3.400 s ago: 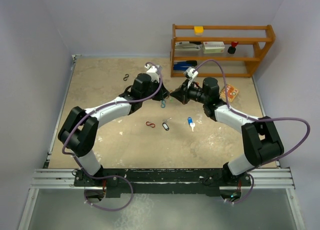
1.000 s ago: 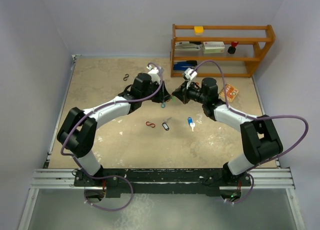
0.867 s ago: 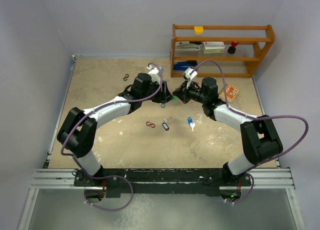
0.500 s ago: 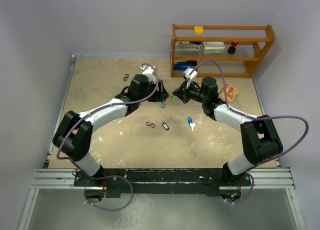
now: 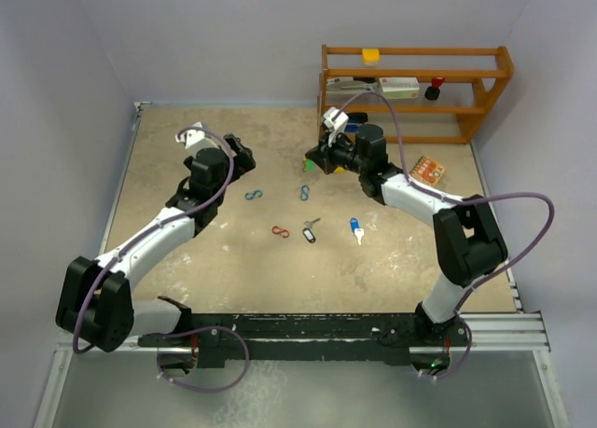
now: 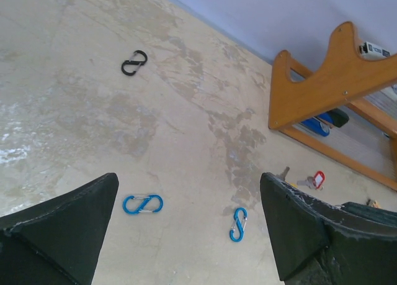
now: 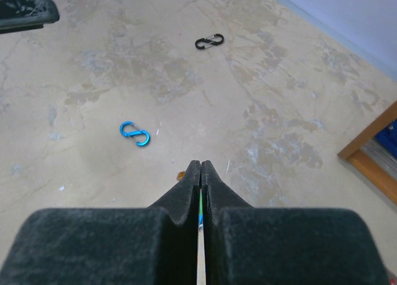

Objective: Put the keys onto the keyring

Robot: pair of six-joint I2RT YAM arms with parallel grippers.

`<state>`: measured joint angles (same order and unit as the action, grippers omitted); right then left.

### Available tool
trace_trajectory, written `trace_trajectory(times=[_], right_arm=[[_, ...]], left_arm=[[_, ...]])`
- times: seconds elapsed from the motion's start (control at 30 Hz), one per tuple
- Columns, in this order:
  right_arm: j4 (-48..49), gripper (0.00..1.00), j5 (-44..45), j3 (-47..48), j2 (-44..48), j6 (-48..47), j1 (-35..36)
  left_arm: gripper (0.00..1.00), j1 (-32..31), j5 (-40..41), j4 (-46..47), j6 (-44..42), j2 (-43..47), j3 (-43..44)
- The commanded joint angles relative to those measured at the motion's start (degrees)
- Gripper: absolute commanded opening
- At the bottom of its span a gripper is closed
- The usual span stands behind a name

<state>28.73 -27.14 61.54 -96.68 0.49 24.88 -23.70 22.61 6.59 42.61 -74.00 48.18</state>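
**Green key pinched in the right gripper**

The right gripper (image 5: pixel 313 160) is closed tight on the green key (image 5: pixel 307 166). It holds the key above the table (image 5: pixel 392 260), just in front of the shelf (image 5: pixel 420 51). In the right wrist view only a thin green sliver shows between the pressed pads (image 7: pixel 186 195).

The left gripper (image 6: pixel 189 178) stands wide open and holds nothing. It is off to the left, well apart from the right one.

Two more keys lie flat on the table, nearer the arm bases. They are the black key (image 5: pixel 310 232) and, to its right, the blue key (image 5: pixel 356 228) (apart, not touching). A red clip (image 5: pixel 280 231) lies just left of the black key.

A blue clip (image 5: pixel 250 196) lies toward the left arm, and a second blue clip (image 5: pixel 304 193) lies on the near side of the right gripper. A black clip (image 6: pixel 133 63) lies farther back on the table, alone.
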Motion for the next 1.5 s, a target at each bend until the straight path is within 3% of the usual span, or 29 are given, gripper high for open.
trace_trajectory(times=[0.0,0.6,0.87,0.93,0.97,1.0,1.07,1.2,1.47], right_arm=[[2.30,0.00,2.39,5.94,-2.72,0.39,0.75],[3.54,0.00,4.54,30.91,-25.91,2.32,1.83],[5.22,0.01,5.46,37.35,-32.84,3.31,1.83],[6.00,0.07,5.83,37.78,-33.61,3.90,1.83],[6.30,0.13,6.00,37.92,-33.91,4.13,1.83],[6.52,0.25,6.15,37.99,-34.22,4.24,1.83],[7.28,0.35,6.34,37.68,-34.29,4.38,1.81],[8.79,0.42,6.31,35.71,-33.24,4.56,1.83],[12.88,0.44,6.89,23.10,-22.89,5.83,1.96]], left_arm=[[0.93,-0.22,5.63,4.02,2.00,2.36,-2.11],[0.93,-0.20,10.58,5.37,2.22,-2.53,-1.11],[0.93,-0.25,10.48,5.56,1.87,-2.86,-1.48],[0.93,-0.21,10.61,5.74,1.78,-2.95,-1.47],[0.93,-0.20,10.54,5.92,1.65,-3.03,-1.51],[0.93,-0.21,10.60,6.04,1.54,-3.12,-1.51],[0.93,-0.23,10.81,6.21,1.49,-3.21,-1.62],[0.93,-0.21,11.27,6.48,1.42,-3.72,-1.59],[0.92,0.41,12.58,5.77,0.05,-8.96,3.14]])
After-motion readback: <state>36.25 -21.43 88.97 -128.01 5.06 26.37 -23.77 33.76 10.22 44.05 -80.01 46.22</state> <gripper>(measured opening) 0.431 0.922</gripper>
